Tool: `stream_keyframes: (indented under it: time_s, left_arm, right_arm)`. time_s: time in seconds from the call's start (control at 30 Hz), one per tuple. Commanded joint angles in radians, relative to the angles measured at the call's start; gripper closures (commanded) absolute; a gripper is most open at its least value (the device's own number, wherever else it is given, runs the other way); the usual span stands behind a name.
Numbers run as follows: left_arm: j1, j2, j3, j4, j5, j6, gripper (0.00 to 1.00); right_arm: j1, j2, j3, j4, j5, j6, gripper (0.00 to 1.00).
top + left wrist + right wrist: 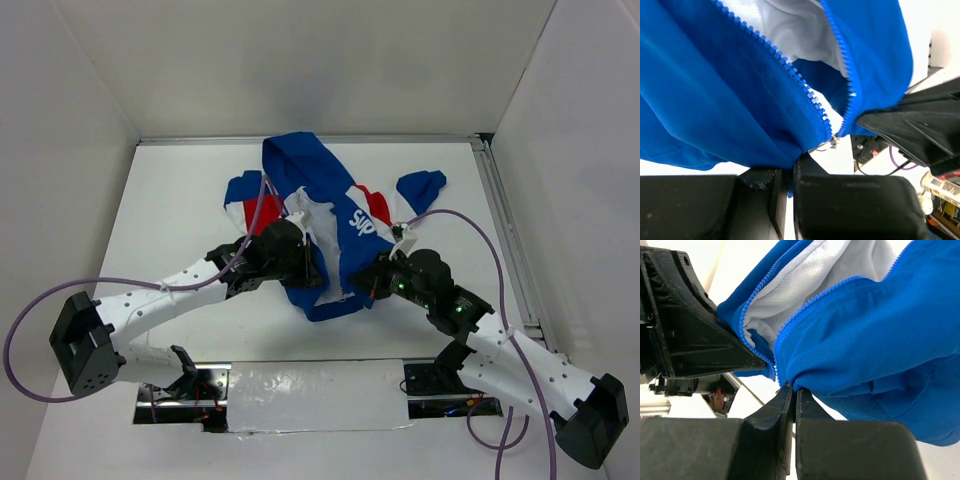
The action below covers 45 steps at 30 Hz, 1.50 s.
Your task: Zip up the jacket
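Observation:
The blue jacket [335,215] with red and white panels and white lettering lies in the middle of the table, its front open and white lining showing. My left gripper [308,275] is shut on the hem of the jacket's left front panel [740,115], beside the open zipper teeth [805,95]. My right gripper [362,283] is shut on the hem of the right front panel [865,340], at the bottom end of its zipper track [777,347]. Both grippers meet at the jacket's lower edge, close together. A small metal zipper piece [829,145] hangs where the two tracks meet.
The white table [180,200] has raised white walls at the back and sides, and a metal rail [510,230] along the right edge. Purple cables [40,310] loop off both arms. The opposite arm's black body shows in each wrist view [920,125].

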Motion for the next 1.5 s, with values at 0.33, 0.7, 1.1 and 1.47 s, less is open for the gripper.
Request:
stream_keyframes:
  time_s: [0.33, 0.7, 1.1, 1.47]
  left_arm:
    - [-0.036, -0.063, 0.025, -0.009, -0.007, -0.171, 1.00]
    - [-0.036, -0.043, 0.068, -0.089, -0.056, -0.308, 1.00]
    - [-0.036, -0.020, 0.083, -0.082, -0.086, -0.375, 1.00]
    - [-0.036, -0.015, 0.074, -0.075, -0.092, -0.406, 1.00]
  right_arm:
    - [-0.007, -0.021, -0.019, 0.146, -0.018, 0.045, 1.00]
    - [-0.004, -0.026, -0.027, 0.143, -0.030, 0.059, 1.00]
    - [0.002, -0.012, -0.033, 0.161, -0.039, 0.075, 1.00]
    - [0.004, 0.011, -0.034, 0.171, -0.051, 0.079, 1.00]
